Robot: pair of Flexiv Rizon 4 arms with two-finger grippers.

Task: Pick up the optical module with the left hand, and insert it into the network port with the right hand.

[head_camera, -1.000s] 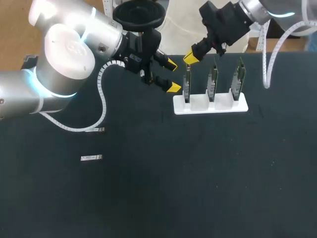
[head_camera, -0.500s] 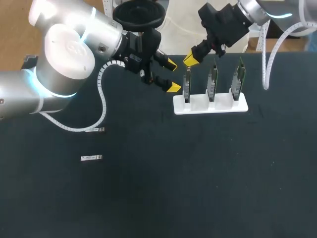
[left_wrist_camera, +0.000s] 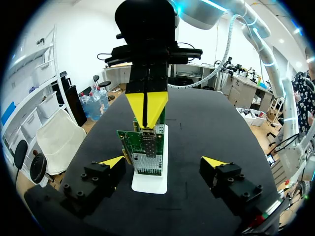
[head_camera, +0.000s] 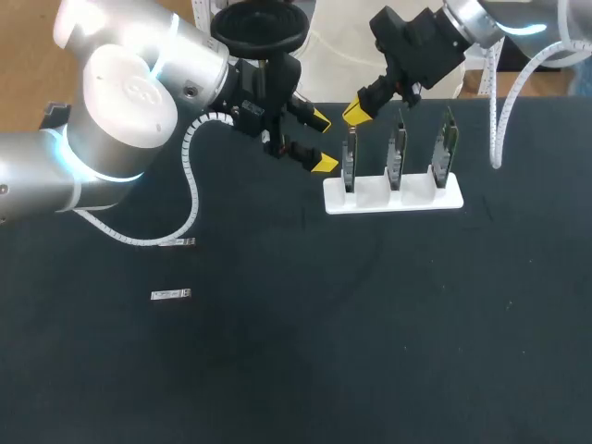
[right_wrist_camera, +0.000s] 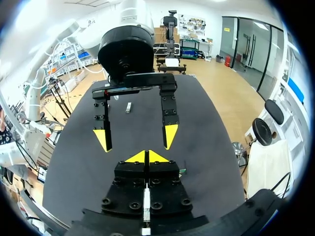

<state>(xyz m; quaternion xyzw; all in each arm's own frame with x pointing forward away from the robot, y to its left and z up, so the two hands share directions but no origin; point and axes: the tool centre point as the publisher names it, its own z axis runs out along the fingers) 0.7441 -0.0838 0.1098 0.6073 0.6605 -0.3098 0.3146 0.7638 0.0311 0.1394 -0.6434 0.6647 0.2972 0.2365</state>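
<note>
Two modules (head_camera: 176, 242) (head_camera: 170, 294) lie on the tabletop (head_camera: 370, 324), well apart from the rack (head_camera: 392, 196). The left jaws gape wide beside the rack. The right jaws are pressed together just above its leftmost board (head_camera: 350, 165).

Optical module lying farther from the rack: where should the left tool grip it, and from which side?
Grip the optical module at mid-body, with the fingers across its two long sides, coming straight down from above. It lies flat on the table, thin and elongated, with bare surface on every side, so a top approach looks unobstructed. The short ends would likely give a poorer hold. The left tool is open.
</note>
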